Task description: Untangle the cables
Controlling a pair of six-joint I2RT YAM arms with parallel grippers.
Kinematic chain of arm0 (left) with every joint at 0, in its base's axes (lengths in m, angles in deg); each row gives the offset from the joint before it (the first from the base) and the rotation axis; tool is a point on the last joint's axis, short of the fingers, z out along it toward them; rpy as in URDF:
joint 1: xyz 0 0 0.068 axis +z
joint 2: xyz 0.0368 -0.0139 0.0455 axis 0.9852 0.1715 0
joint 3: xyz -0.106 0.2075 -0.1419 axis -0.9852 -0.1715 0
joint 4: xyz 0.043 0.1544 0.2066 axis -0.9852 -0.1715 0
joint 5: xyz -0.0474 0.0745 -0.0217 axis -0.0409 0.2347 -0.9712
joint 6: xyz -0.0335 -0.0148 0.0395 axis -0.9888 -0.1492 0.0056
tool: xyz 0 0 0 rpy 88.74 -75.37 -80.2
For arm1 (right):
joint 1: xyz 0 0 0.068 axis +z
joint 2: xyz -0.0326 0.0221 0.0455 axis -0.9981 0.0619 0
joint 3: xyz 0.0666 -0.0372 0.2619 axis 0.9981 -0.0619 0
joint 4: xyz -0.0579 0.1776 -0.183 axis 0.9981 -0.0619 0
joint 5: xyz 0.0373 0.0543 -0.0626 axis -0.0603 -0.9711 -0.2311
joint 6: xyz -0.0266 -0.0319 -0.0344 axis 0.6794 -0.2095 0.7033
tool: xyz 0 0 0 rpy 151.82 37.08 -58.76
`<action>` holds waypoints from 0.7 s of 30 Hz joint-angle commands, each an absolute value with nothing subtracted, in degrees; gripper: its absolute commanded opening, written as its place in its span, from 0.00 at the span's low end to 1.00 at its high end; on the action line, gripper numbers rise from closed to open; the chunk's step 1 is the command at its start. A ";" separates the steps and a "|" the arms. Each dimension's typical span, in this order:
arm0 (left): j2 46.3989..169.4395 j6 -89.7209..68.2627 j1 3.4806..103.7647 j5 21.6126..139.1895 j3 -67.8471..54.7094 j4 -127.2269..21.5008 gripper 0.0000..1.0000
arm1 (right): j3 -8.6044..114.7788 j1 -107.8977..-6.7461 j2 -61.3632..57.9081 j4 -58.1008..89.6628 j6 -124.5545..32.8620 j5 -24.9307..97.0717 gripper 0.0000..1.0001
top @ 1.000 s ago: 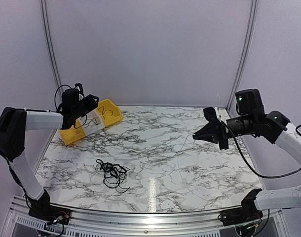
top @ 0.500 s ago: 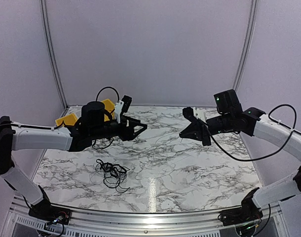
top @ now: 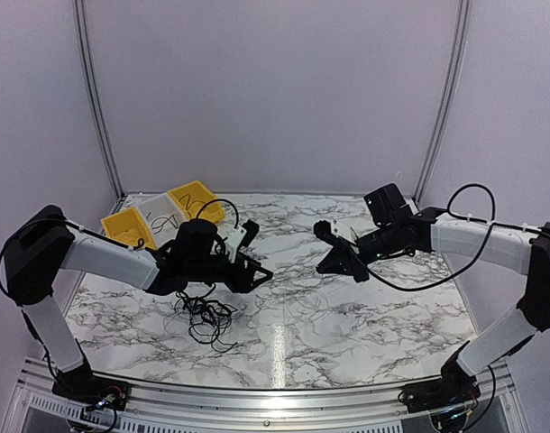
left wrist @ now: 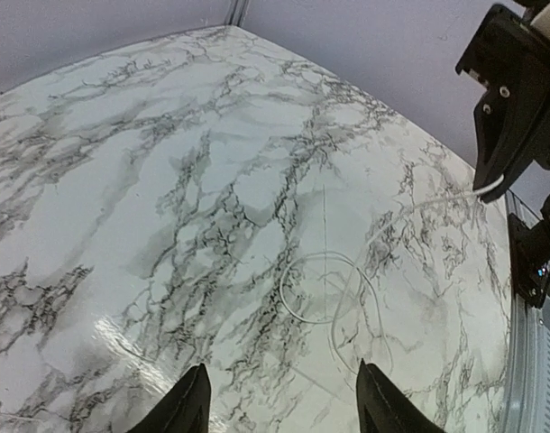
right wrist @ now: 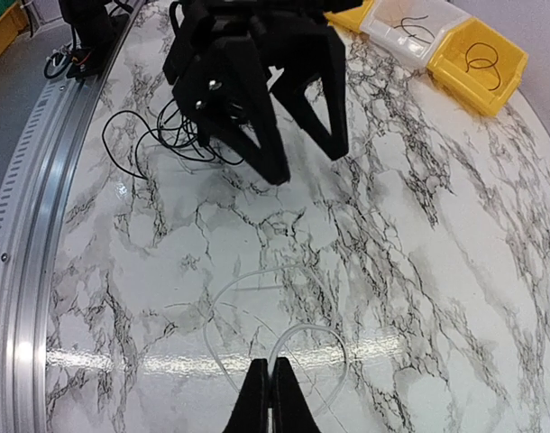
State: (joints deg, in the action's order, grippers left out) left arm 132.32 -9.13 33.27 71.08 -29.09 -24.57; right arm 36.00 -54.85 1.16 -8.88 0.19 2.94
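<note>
Black cables point(top: 206, 317) lie tangled at the near left of the marble table point(top: 392, 307); left gripper point(top: 260, 273) spread, just right of them; right gripper point(right wrist: 269, 374) pinching a white cord point(right wrist: 300, 327). I'd lower the left onto one outer loop only; lift slowly.

Tangle of cables point(top: 203, 316) sits near-left on the table point(top: 392, 311), just in front of the left gripper point(top: 260, 273). Three bins point(top: 154, 207) stand side by side in the far-left corner. The right gripper point(top: 325, 263) is opposite, centre-right. Between the two grippers, a loose cord point(right wrist: 304, 327) lies looped on the table.
</note>
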 commanded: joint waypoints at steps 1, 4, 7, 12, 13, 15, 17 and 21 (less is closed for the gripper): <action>136.31 -15.34 30.15 69.58 -26.65 -24.44 0.57 | 35.19 -54.99 -0.38 -4.98 -1.18 4.31 0.00; 139.55 -21.01 28.53 70.02 -25.48 -24.37 0.57 | 34.94 -54.98 0.12 -4.63 -1.24 5.23 0.00; 142.51 -25.17 26.84 69.09 -24.69 -23.58 0.56 | 34.57 -54.99 0.18 -4.55 -0.96 5.81 0.00; 146.74 -33.40 26.25 69.13 -24.07 -21.11 0.46 | 33.93 -54.94 -0.36 -3.44 -1.04 6.60 0.00; 147.29 -34.72 26.25 69.30 -24.14 -20.09 0.42 | 33.88 -54.90 -0.25 -3.31 -0.87 6.47 0.00; 148.64 -36.34 26.25 68.94 -24.07 -17.45 0.37 | 33.94 -54.55 0.32 -3.52 -0.32 7.07 0.00; 149.53 -37.59 26.23 68.76 -24.07 -14.56 0.33 | 34.05 -54.15 0.81 -3.74 0.06 8.04 0.00; 150.08 -38.23 26.30 68.94 -23.98 -11.34 0.25 | 34.14 -53.93 1.39 -3.75 -0.04 8.64 0.00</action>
State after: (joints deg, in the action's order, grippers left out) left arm 149.26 -35.62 26.28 69.44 -25.31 -17.95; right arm 33.85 -54.44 0.91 -4.99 -0.09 7.22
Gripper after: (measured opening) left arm 0.279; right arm 0.019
